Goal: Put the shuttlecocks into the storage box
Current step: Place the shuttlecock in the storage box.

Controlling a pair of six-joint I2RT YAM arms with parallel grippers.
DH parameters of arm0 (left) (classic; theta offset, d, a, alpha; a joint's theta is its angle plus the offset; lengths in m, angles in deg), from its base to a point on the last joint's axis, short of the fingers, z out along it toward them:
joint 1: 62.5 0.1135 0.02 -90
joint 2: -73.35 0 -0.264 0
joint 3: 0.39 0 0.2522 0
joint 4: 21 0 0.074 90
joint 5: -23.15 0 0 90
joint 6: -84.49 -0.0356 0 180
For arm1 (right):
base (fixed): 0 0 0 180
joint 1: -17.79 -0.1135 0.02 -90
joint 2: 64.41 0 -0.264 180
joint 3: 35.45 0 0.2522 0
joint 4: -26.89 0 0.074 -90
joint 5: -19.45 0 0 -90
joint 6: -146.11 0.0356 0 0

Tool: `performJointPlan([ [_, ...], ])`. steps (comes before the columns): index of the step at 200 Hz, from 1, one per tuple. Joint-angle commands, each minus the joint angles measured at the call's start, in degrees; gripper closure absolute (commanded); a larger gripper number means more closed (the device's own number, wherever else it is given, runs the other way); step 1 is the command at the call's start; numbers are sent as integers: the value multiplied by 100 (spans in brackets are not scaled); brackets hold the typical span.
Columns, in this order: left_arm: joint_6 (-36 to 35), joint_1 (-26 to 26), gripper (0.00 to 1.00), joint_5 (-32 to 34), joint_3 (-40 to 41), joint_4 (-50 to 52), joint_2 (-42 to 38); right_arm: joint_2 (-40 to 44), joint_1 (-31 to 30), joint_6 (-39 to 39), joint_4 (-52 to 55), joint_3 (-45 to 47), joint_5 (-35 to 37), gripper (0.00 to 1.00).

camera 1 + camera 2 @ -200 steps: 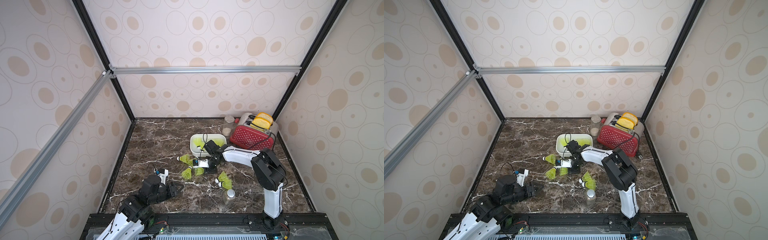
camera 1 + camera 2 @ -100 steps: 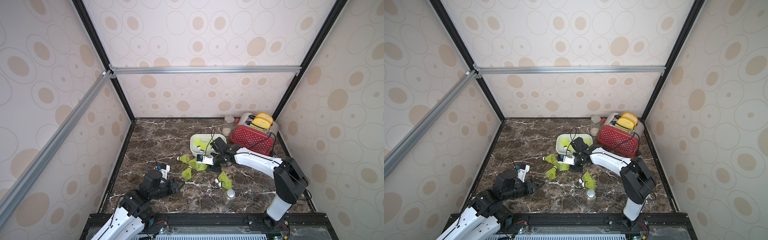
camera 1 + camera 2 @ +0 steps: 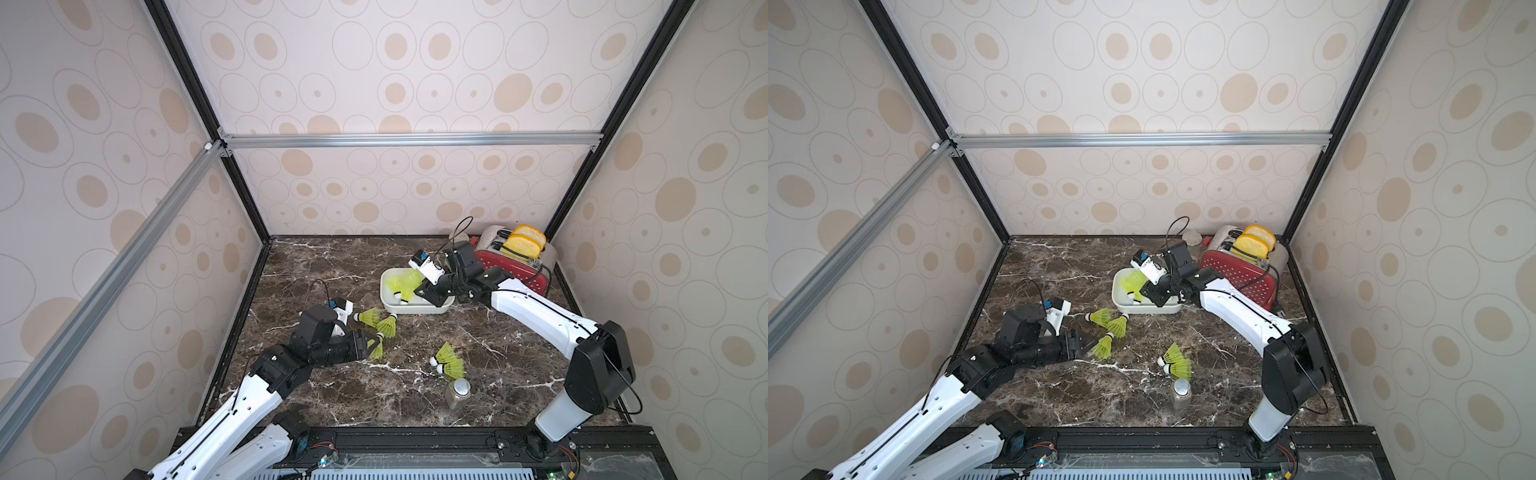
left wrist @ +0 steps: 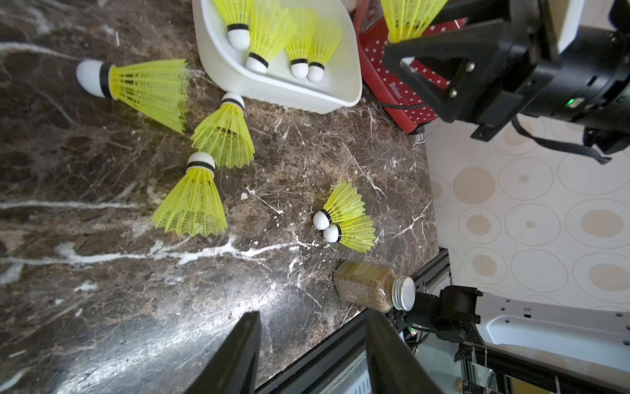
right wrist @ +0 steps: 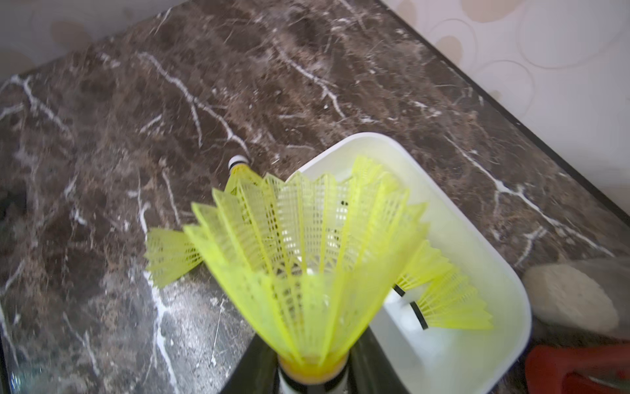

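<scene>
**Ana:** What is your right hand doing?

**Me:** My right hand (image 5: pixel 312 373) is clamped on one shuttlecock (image 5: pixel 306 266). The fingers sit either side of its white tip, and the yellow skirt fans out away from them. In both top views it hangs over the box (image 3: pixel 415 311), at the end nearer the toaster (image 3: pixel 517 272).

**Ana:** And the left?

**Me:** My left hand (image 4: pixel 312 354) is apart with nothing in it, well above the desk (image 3: pixel 332 266). Three shuttlecocks (image 4: pixel 194 201) lie on their sides near it. The nearest is well below the fingers, and they don't touch. Farther out, two more (image 4: pixel 344 218) lie tip by tip close to a jar (image 4: pixel 371 290). Four others (image 4: pixel 272 37) are already lying in the box.

**Ana:** How do you expect them to handle?

**Me:** I'd say feather-light. The skirt looks like thin, springy plastic mesh, so a squeeze there would probably crush it or let it pop free. The tip is the one firm part, so I'd take each by the tip or the black band, as my right hand does now. The tip is rounded and smooth and may slip if I pinch off-centre. A nudge would probably send the ones on the desk rolling in an arc. Letting go from here should land this one in the box, though something so light might bounce.
</scene>
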Motion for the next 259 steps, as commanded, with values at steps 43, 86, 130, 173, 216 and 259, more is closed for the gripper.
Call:
performJointPlan([
  [43,-627,-1,48,291,-805,95,546,-262,43,2276,152,-238,1014,66],
  [86,-724,-5,48,325,-976,257,649,-624,53,2676,765,-557,1160,66],
  [130,-737,-3,48,308,-1022,272,827,-846,156,2816,1093,-661,1253,66],
  [173,-635,-8,48,284,-1163,-38,1269,-1048,221,3031,1288,-703,1564,67],
  [216,-527,-17,49,247,-1369,-396,1712,-1241,225,3282,1388,-715,2101,67],
  [259,-469,-17,49,238,-1431,-522,1860,-1488,221,3393,1522,-874,2317,67],
])
